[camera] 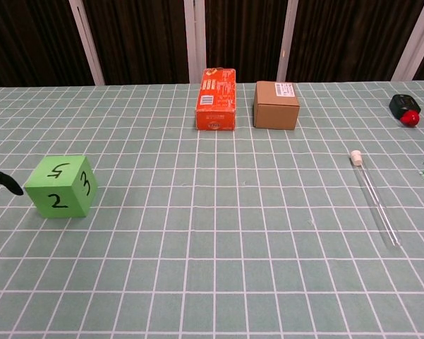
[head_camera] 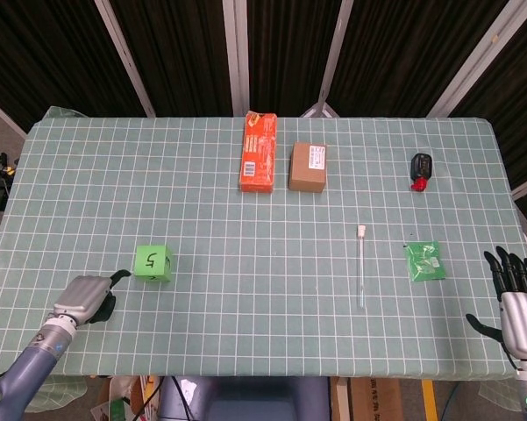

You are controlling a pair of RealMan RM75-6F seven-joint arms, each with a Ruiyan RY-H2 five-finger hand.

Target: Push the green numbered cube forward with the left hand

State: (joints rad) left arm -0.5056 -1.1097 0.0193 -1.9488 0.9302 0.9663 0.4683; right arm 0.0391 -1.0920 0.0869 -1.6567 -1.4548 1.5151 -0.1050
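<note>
- Green numbered cube (head_camera: 153, 262) sits on the worktop (head_camera: 245, 228), near the front left.
- Left hand (head_camera: 86, 297) is just beside the cube, low on its left, fingers curled in, holding nothing.
- Right hand (head_camera: 516, 298) waits at the far right edge, fingers spread, holding nothing.

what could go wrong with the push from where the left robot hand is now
The left robot hand sits near-left of the green numbered cube, not squarely behind it, so a push from here could catch a corner and spin the cube or slide it rightward rather than forward. A long, hard shove could also send it towards the orange box further up the table.
</note>
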